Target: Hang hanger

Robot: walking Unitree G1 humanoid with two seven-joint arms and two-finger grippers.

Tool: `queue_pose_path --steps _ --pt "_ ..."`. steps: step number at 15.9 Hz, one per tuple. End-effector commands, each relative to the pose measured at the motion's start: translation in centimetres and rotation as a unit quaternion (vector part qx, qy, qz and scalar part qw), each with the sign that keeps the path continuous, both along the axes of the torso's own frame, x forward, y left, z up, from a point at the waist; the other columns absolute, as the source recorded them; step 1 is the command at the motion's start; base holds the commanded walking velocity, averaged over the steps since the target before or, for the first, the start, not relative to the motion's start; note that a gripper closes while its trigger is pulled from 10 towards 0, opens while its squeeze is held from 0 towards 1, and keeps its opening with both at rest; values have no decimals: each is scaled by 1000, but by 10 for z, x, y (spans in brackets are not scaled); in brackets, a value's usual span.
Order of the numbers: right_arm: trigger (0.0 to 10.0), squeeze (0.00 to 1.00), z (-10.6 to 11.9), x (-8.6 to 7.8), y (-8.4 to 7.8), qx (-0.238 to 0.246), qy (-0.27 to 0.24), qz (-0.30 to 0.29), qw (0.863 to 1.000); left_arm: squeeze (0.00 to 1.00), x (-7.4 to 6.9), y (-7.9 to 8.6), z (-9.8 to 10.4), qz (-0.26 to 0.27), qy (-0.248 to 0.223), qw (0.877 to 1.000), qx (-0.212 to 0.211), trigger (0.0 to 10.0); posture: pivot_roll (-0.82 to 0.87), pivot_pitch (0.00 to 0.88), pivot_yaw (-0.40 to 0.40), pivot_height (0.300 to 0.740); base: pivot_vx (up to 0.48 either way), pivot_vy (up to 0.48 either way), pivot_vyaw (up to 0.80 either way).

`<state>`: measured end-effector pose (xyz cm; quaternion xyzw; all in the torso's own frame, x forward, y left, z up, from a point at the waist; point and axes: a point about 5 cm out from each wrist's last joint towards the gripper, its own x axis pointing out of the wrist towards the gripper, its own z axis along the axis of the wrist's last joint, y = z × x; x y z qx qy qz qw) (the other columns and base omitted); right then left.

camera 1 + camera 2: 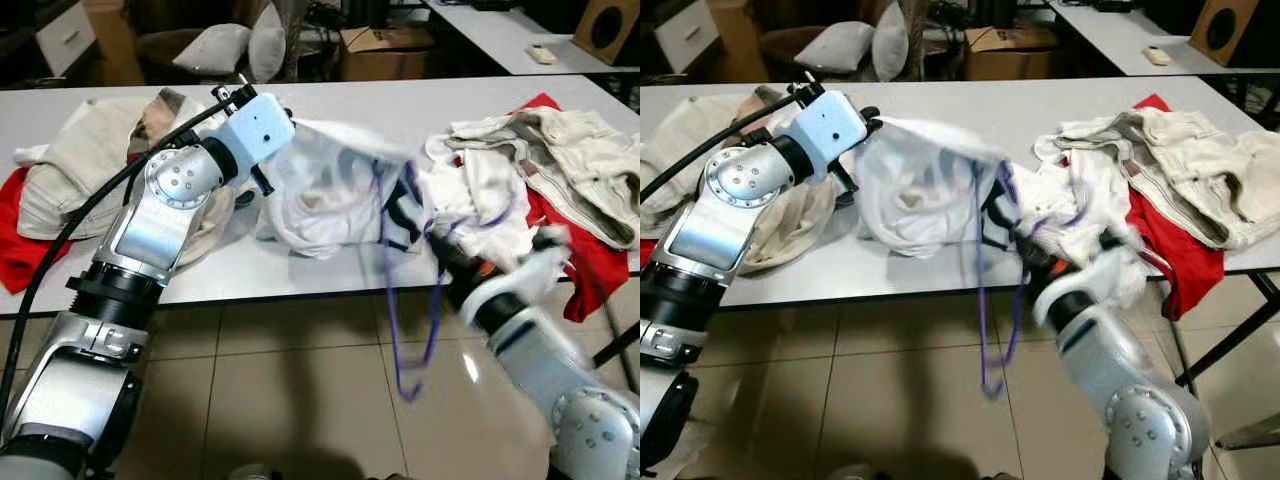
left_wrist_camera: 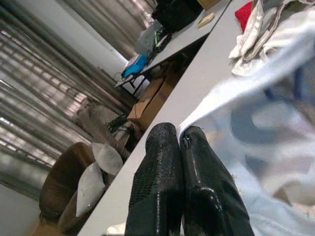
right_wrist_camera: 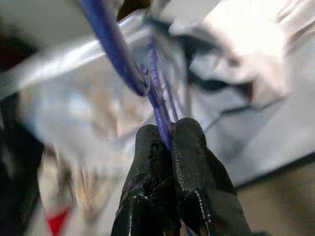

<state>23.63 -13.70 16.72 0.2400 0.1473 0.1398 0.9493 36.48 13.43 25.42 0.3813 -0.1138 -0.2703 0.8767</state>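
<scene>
Left gripper (image 2: 179,142) fingers pinching white fabric garment (image 1: 330,190) taut over surface (image 1: 400,110); right gripper (image 3: 170,140), at five o'clock, clamping thin purple wire hanger (image 1: 400,300), likely for threading inside.

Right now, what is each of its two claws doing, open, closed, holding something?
Left gripper: closed, pinching an edge of the white garment over the table.
Right gripper: closed on the purple hanger.
</scene>
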Motion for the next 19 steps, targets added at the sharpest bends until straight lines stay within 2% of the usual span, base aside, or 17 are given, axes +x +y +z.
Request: queue_pose_path --steps 1,2,3,6,7,9,10,11,12,14,16,17,19 --pt "10000 0 -1 -8 15 -58 -5 66 996 0 -2 -6 13 -21 -12 999 -22 0 -105 0 23 740 0 0 0" --pt "10000 0 0 -9 19 -78 -11 88 993 0 -3 -8 17 -32 -14 999 -18 0 -105 0 19 740 0 0 0" --pt "10000 0 3 -7 19 -66 -12 83 994 0 -3 -7 19 -27 -20 999 -11 0 -105 0 19 740 0 0 0" --pt "10000 0 3 -5 12 -50 -2 70 996 0 1 5 30 19 -46 998 -27 0 -106 0 10 740 0 0 0" --pt "10000 0 7 -8 11 -15 -8 70 997 0 3 13 30 42 -51 998 -22 0 -100 0 0 740 0 0 0" --pt "10000 0 22 -5 4 86 -44 17 995 0 3 19 21 48 -39 998 -6 0 -102 0 5 740 0 0 0" --pt "10000 0 25 -2 0 103 -52 -1 993 0 2 18 18 43 -32 999 -2 0 -102 0 5 740 0 0 0" --pt "10000 0 31 10 -8 177 -67 -35 981 0 -2 13 2 10 5 1000 25 0 -106 0 11 740 0 0 0" --pt "10000 0 30 18 -10 237 -68 -41 968 0 -7 9 -14 -18 41 998 46 0 -109 0 16 740 0 0 0" --pt "10000 0 22 27 -2 261 -52 -17 964 0 -12 4 -30 -46 83 994 56 0 -107 0 18 740 0 0 0" --pt "10000 0 19 38 8 296 -41 -5 954 0 -18 -3 -46 -74 142 987 30 0 -104 0 18 740 0 0 0" --pt "10000 0 19 53 11 320 -40 -24 946 0 -27 -8 -56 -107 194 975 12 0 -104 0 19 740 0 0 0" --pt "10000 0 18 73 9 340 -37 -71 937 0 -37 -10 -58 -142 232 962 2 0 -96 0 14 740 0 0 0"
